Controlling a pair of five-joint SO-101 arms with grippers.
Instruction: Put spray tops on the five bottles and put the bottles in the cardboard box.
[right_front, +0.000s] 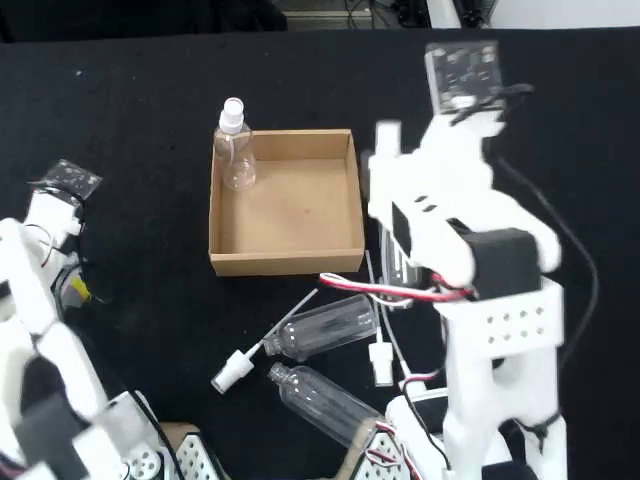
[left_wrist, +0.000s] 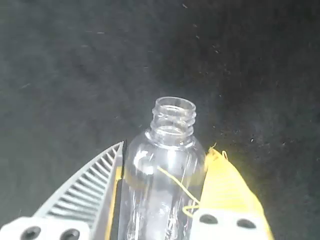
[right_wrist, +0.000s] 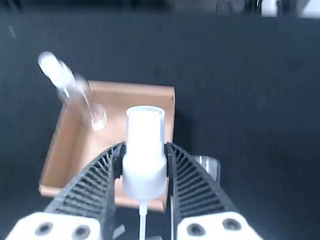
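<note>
Clear bottle (left_wrist: 165, 175) is clamped in our left gripper (left_wrist: 166, 148) (neck outward); our right gripper (right_wrist: 144, 148), well apart, clamps a spray top (right_wrist: 144, 130).

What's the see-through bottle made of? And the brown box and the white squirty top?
The bottle in the left gripper looks like clear, glossy plastic: the dark table shows through, and its neck has moulded threads. The box looks like matte brown cardboard, with thin flat walls. The spray top in the right gripper looks like smooth white plastic, probably.
</note>
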